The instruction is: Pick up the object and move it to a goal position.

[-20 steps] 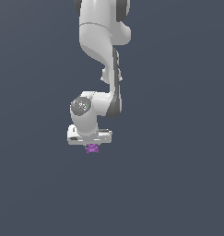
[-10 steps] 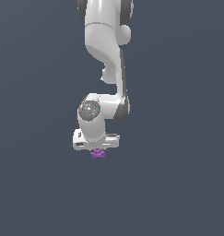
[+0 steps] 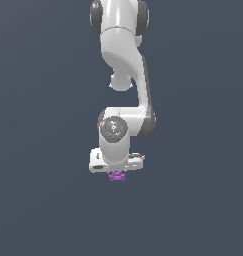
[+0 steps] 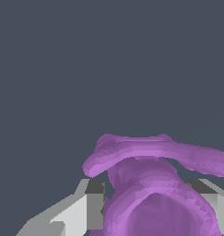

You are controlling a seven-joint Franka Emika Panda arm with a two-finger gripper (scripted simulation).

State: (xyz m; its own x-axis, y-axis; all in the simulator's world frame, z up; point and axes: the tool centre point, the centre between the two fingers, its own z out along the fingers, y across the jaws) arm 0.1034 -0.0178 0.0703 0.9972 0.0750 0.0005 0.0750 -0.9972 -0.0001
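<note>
Object (image 3: 116,176), a tiny purple bear figure, sits pinched between the gripper (image 3: 116,172) fingers (image 4: 92,203) under the arm, probably light and rigid (lumpy too), best held across its rounded body.

Figure (image 3: 116,175) directly under the tool (image 3: 116,171), between its 2 fingers (image 4: 94,205), arm above

The object (image 3: 116,175) is a small bright purple figure with rounded, stubby lobes. It sits just under the white claw (image 3: 116,171), pinched between the two fingers. In the wrist view the object (image 4: 150,184) fills the gap between both pads (image 4: 95,205).
</note>
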